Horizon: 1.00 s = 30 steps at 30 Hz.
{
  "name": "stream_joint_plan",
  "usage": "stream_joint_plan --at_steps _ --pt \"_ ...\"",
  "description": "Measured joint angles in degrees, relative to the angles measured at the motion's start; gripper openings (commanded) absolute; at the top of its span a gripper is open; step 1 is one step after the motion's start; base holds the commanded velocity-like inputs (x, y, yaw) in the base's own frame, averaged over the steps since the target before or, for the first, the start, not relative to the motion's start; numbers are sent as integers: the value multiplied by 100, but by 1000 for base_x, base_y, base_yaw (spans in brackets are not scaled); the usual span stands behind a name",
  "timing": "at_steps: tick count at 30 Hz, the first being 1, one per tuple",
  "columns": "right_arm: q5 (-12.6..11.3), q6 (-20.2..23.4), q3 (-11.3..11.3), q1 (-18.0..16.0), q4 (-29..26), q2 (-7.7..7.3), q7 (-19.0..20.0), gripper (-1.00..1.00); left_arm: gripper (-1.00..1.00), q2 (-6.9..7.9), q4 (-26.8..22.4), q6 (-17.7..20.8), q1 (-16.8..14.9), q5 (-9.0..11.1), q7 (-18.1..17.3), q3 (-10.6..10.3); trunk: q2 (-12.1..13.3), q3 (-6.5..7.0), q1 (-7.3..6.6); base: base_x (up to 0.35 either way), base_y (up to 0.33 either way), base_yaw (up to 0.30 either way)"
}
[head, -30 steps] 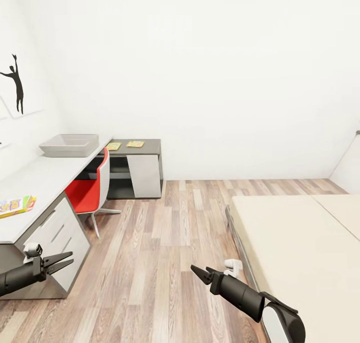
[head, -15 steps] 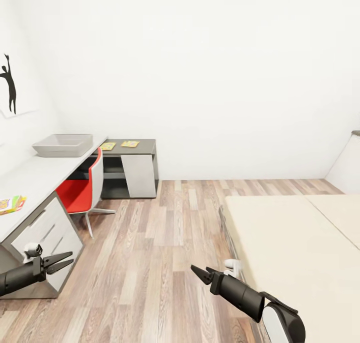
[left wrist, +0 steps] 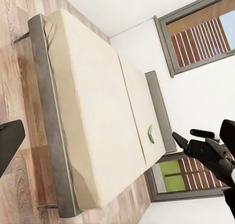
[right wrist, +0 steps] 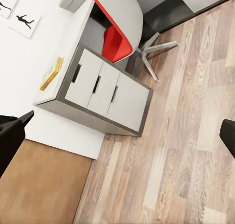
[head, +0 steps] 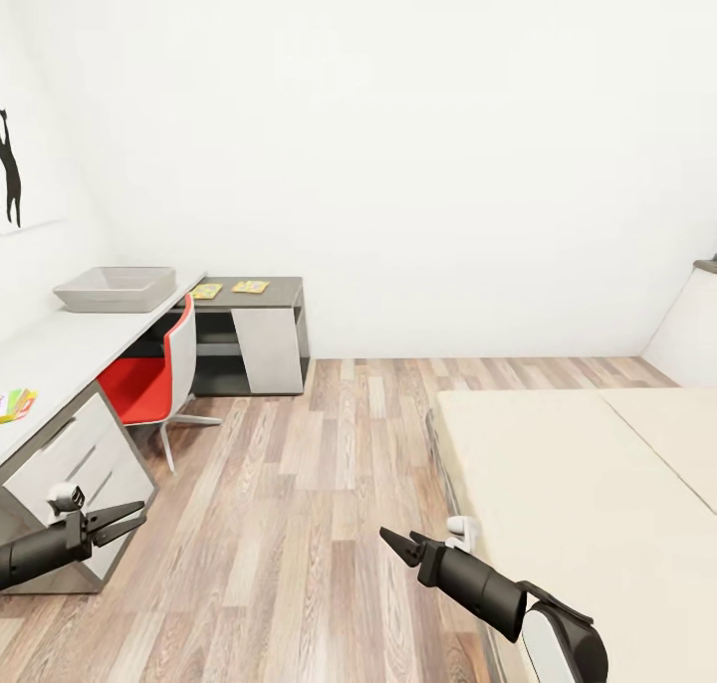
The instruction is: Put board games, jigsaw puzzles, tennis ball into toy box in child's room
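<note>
White-walled room: both pincers, left (head: 127, 520) and right (head: 394, 542), spread and empty; approach the bed (head: 597, 494) squarely before reaching.

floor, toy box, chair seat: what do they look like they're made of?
Floor: wood planks or laminate, going by the staggered boards with grain in mixed brown and grey tones, matte.
Toy box: probably moulded plastic; plain pale grey, smooth sloping walls, no seams visible.
Chair: red seat looks like padded fabric or plastic inside a white-grey hard shell, on thin pale legs, possibly metal. Rendered surfaces, so this is only appearance.
</note>
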Motion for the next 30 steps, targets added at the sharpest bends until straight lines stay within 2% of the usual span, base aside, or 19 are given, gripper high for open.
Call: stream_joint_plan --at_steps 30 --pt "0 0 0 0 0 -8 9 100 100 0 0 0 0 -1 0 1 0 0 0 -25 -2 0"
